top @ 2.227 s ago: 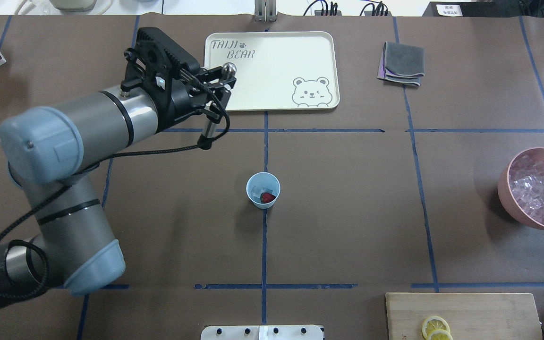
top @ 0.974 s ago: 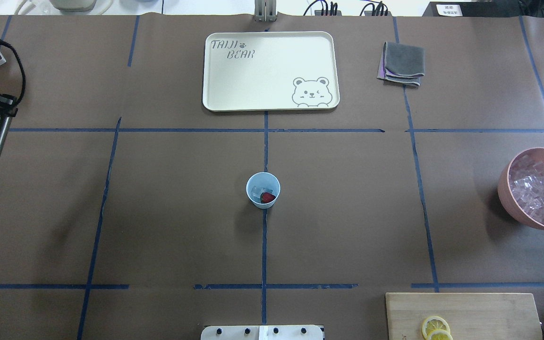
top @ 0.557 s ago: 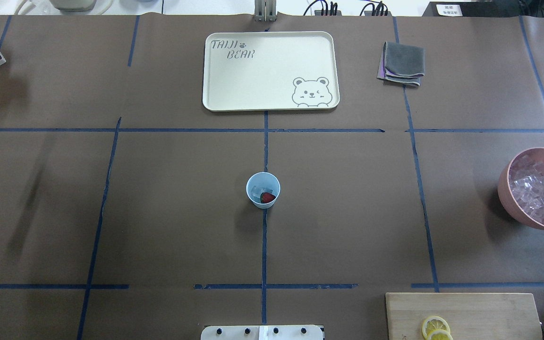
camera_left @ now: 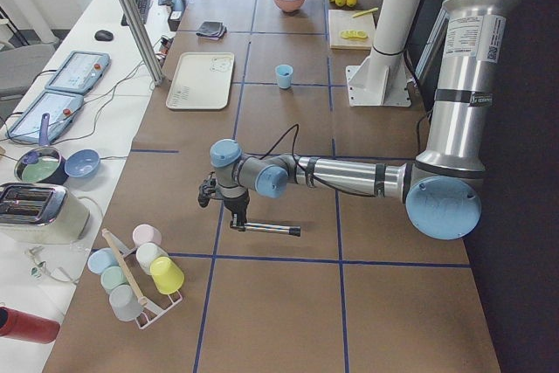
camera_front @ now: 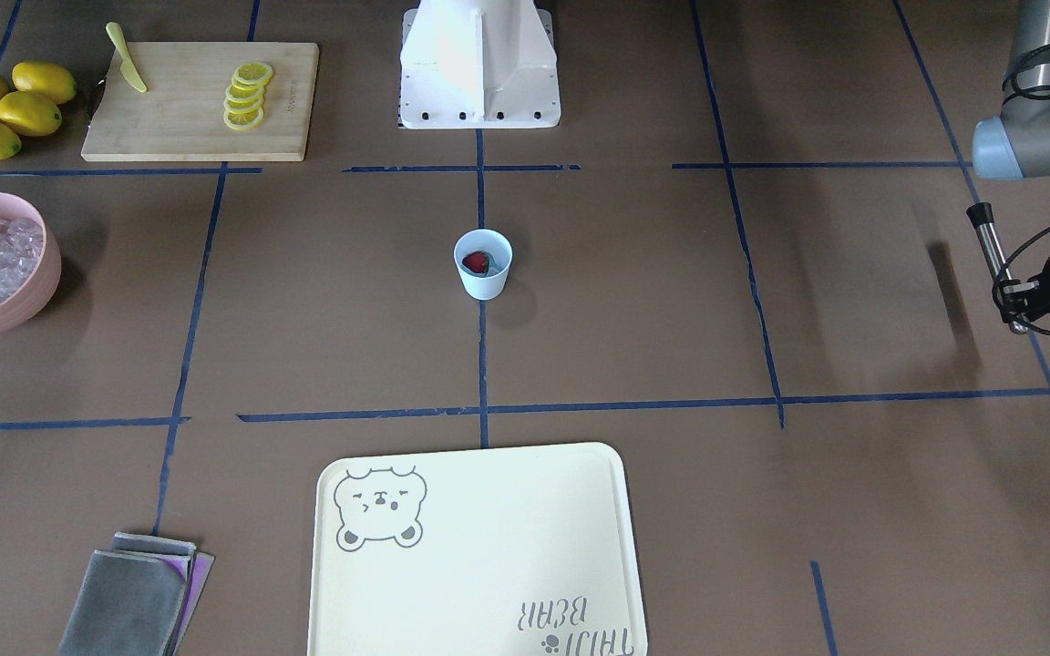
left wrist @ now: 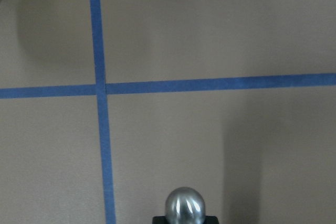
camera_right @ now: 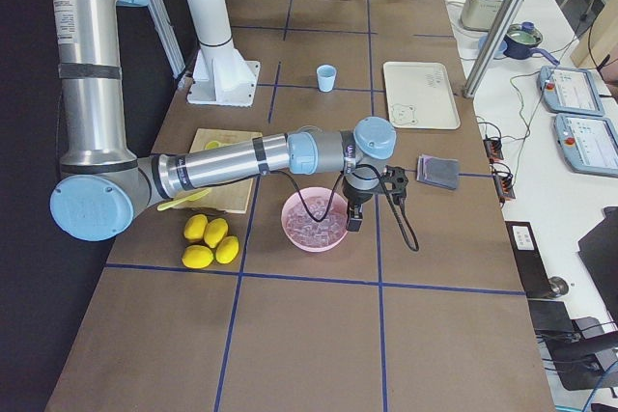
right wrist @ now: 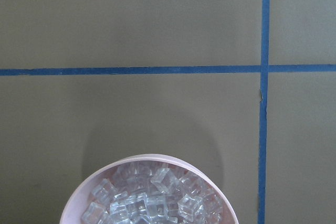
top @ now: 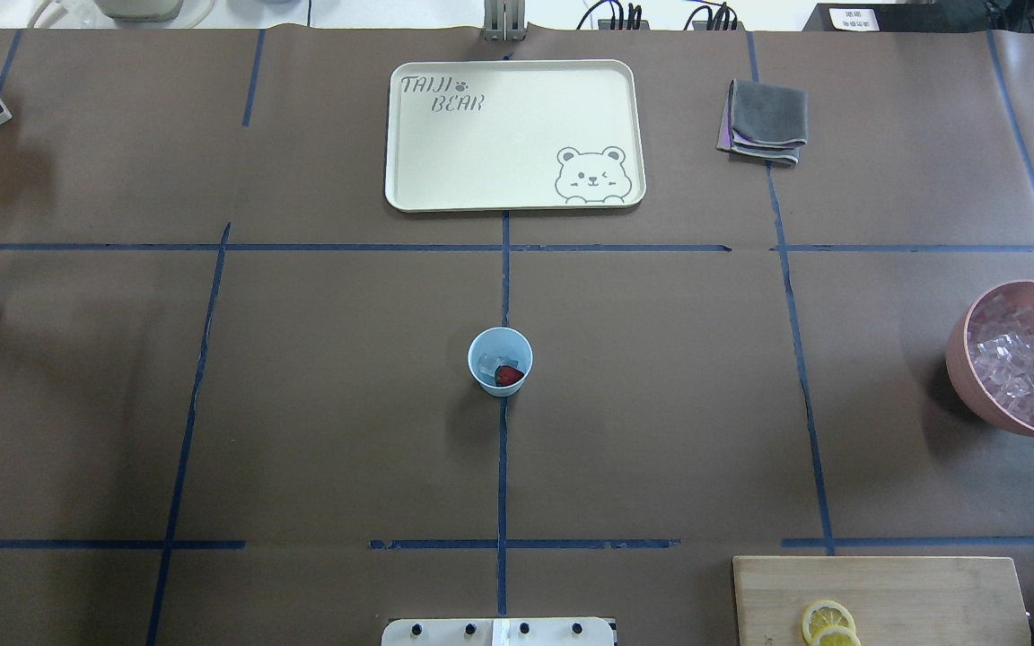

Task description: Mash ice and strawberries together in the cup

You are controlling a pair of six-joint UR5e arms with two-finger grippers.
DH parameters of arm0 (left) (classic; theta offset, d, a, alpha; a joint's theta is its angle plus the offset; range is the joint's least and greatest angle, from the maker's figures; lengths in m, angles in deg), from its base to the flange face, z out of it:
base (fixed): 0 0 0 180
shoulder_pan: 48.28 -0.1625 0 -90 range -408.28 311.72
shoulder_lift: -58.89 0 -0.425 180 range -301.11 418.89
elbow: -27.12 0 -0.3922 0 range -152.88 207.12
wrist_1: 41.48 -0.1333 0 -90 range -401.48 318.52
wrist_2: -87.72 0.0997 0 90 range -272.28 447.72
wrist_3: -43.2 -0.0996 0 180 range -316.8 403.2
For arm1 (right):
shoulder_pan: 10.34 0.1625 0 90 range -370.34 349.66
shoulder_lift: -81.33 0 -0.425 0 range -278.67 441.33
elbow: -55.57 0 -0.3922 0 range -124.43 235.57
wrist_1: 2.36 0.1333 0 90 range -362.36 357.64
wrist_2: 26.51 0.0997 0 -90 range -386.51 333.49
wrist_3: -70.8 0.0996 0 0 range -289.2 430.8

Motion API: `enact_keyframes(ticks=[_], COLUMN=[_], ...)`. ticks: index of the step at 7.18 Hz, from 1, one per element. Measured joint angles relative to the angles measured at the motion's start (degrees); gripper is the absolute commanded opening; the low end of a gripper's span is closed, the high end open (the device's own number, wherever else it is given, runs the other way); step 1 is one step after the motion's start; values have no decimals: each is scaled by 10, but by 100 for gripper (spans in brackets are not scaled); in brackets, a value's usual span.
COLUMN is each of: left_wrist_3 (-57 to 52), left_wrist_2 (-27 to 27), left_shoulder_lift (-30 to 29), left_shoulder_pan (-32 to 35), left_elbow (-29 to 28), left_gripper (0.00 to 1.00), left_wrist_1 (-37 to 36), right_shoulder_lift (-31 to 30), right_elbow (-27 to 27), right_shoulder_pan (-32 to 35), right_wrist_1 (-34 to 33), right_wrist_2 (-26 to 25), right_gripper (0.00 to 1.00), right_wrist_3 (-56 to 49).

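Note:
The light-blue cup (top: 500, 361) stands upright at the table's middle, also in the front view (camera_front: 483, 264). Inside it lie the dark-red strawberry (top: 508, 376) and a little clear ice (top: 486, 362). My left gripper (camera_front: 1024, 305) is far off at the table's left end, shut on a metal muddler (camera_front: 988, 239) held nearly level above the table (camera_left: 266, 229). The muddler's ball end (left wrist: 185, 206) shows in the left wrist view. My right gripper (camera_right: 352, 221) hangs over the pink bowl, wide open.
A pink bowl (top: 961, 359) full of ice cubes (right wrist: 152, 200) sits at the right edge. A cream tray (top: 512, 135) and a folded grey cloth (top: 764, 121) lie at the back. A cutting board (top: 912, 592) with lemon slices is front right. A cup rack (camera_left: 140, 268) stands beyond the left gripper.
My left arm has swung away from the tray to the left with the muddler and left the overhead view. The cup and its contents have not moved.

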Motion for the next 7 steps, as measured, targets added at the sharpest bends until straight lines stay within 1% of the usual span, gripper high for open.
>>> enact_keyframes(ticks=[4, 7], left_wrist_3=[2, 3], left_wrist_2=[-3, -4], left_shoulder_lift=[-2, -7], left_shoulder_pan=[2, 0], left_elbow=[-37, -62], left_gripper=[0, 0], left_wrist_1=[3, 27], right_shoulder_lift=[-5, -6], right_elbow=[1, 0], right_shoulder_pan=[0, 0], right_wrist_1=[0, 0], right_wrist_2=[1, 1], right_gripper=[100, 100], right_wrist_3=[0, -1])
